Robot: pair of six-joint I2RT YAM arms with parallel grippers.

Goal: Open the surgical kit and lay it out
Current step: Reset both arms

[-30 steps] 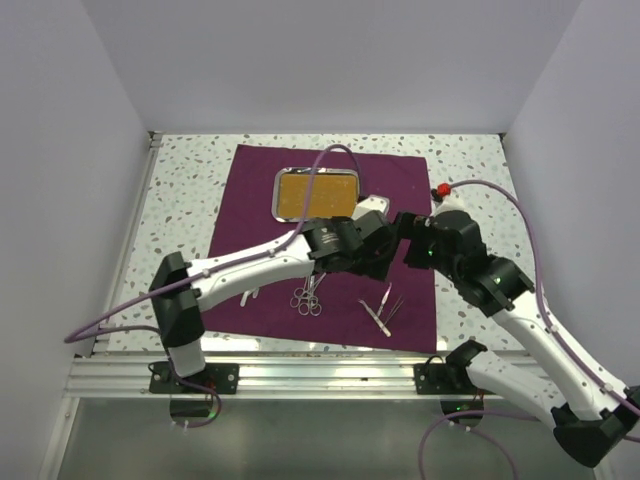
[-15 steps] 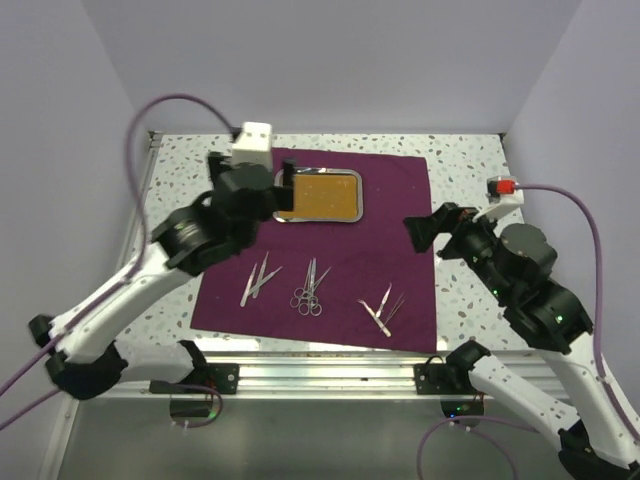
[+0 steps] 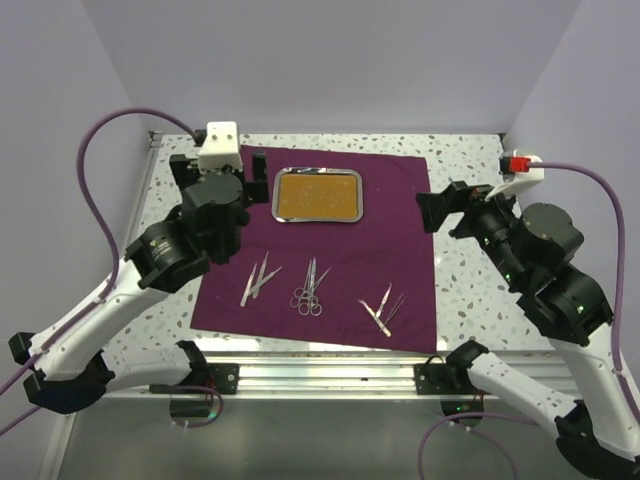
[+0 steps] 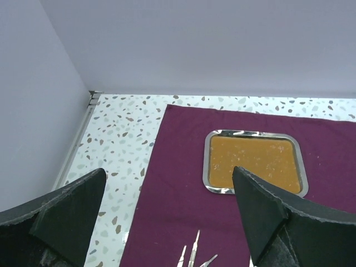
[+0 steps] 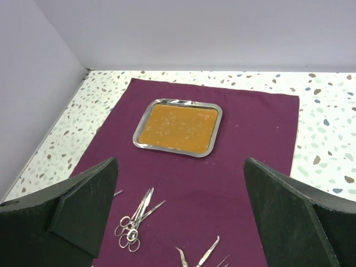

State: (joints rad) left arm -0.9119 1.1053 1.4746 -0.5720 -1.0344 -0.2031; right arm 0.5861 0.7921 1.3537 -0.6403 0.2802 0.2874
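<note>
You have both jaws released, holding nothing: left gripper (image 4: 167, 181) upper left, right gripper (image 5: 181, 164) at right. The cloth wrap (image 3: 400, 250) lies spread at centre on the speckled table (image 3: 175, 200), with the tray (image 3: 317, 171) upper middle and the tweezers (image 3: 257, 279), scissors (image 3: 309, 294) and forceps (image 3: 379, 308) below.

Tray (image 3: 317, 195) on cloth (image 3: 400, 240), far half, scissors (image 3: 309, 291) nearer, tweezers (image 3: 258, 280) left, forceps (image 3: 383, 308) right

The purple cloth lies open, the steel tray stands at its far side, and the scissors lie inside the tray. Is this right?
Not quite: the scissors lie on the cloth, on the near side of the tray, not inside it. The top external view shows this.
</note>
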